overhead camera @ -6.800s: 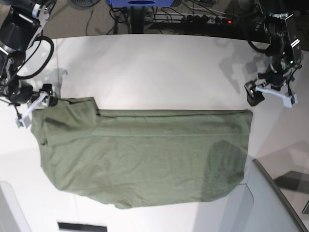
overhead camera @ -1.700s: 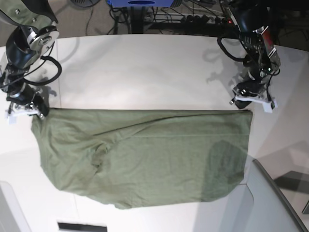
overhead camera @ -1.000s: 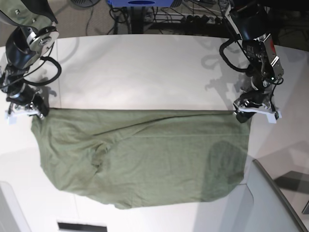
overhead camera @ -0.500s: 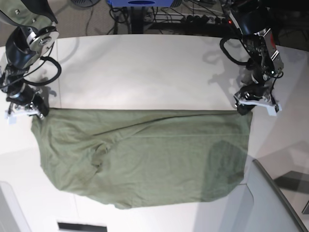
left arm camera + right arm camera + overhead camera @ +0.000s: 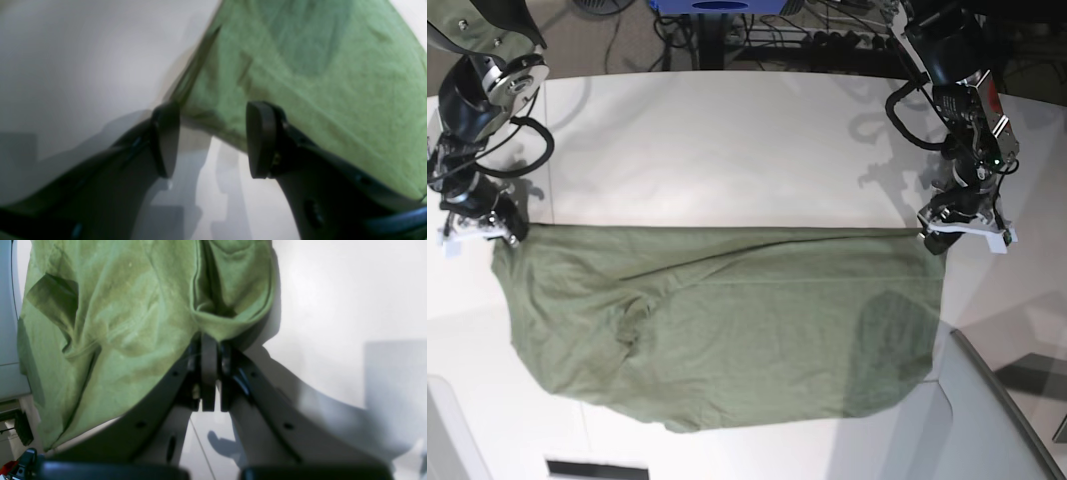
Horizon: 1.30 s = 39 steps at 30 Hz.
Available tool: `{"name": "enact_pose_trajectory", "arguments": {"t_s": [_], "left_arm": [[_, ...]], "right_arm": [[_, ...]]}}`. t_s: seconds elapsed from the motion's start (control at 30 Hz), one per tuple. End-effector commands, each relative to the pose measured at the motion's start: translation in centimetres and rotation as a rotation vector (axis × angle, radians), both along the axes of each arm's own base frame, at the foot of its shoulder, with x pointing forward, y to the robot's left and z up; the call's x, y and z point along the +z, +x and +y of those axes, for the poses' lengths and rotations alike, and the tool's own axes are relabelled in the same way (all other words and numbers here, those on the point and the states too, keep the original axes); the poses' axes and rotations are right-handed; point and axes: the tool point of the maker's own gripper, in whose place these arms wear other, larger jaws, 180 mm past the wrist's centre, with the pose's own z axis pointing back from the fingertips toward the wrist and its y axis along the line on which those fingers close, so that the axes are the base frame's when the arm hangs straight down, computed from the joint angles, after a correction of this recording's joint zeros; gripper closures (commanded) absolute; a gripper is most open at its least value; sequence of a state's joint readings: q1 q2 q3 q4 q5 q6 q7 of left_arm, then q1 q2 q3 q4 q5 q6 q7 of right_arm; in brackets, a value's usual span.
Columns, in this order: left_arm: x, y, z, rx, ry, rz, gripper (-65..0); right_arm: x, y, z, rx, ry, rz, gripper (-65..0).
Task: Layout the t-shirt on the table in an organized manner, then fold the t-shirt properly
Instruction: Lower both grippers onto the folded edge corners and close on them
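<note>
T-shirt (image 5: 727, 325) lies spread flat across the white worktop (image 5: 727, 150). At its 9 o'clock corner the right gripper (image 5: 209, 350) pinches the fabric edge tight; at 3 o'clock the left gripper (image 5: 211, 138) straddles the corner, parted, gripping nothing.

You've got the t-shirt (image 5: 717, 325) spread flat on the table (image 5: 727, 150), stretched between your two grippers. Right gripper (image 5: 209, 350) sits at the shirt's far corner on base view's left, clamped on the fabric edge; cloth runs away ahead of its fingertips and to their left. Left gripper (image 5: 208, 140) sits at the opposite far corner, jaws apart, shirt corner lying between and ahead of the fingers (image 5: 262, 136). Bare table lies to the left of that gripper. Shirt body trails toward the near edge from both.
</note>
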<state>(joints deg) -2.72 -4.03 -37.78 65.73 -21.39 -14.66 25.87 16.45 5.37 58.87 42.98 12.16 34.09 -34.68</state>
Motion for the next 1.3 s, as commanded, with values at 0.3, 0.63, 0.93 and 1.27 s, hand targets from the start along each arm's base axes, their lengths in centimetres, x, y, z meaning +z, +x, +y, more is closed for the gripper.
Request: {"name": "enact_pose_trajectory", "arguments": {"t_s": [0.3, 0.63, 0.93, 1.27], "left_arm": [[1.3, 0.7, 1.0, 0.013, 0.022, -0.044, -29.9], [0.5, 1.3, 1.4, 0.015, 0.006, -0.023, -29.9], [0.6, 1.5, 1.4, 0.015, 0.005, -0.026, -29.9], [1.6, 3.2, 1.1, 0.011, -0.003, -0.059, -29.9]], "right_arm": [[0.7, 0.7, -0.7, 0.004, -0.021, -0.009, -0.2], [0.7, 0.7, -0.7, 0.004, -0.021, -0.009, -0.2], [0.7, 0.7, -0.7, 0.003, -0.021, -0.01, -0.2], [0.9, 1.1, -0.7, 0.003, -0.021, -0.018, -0.2]]}}
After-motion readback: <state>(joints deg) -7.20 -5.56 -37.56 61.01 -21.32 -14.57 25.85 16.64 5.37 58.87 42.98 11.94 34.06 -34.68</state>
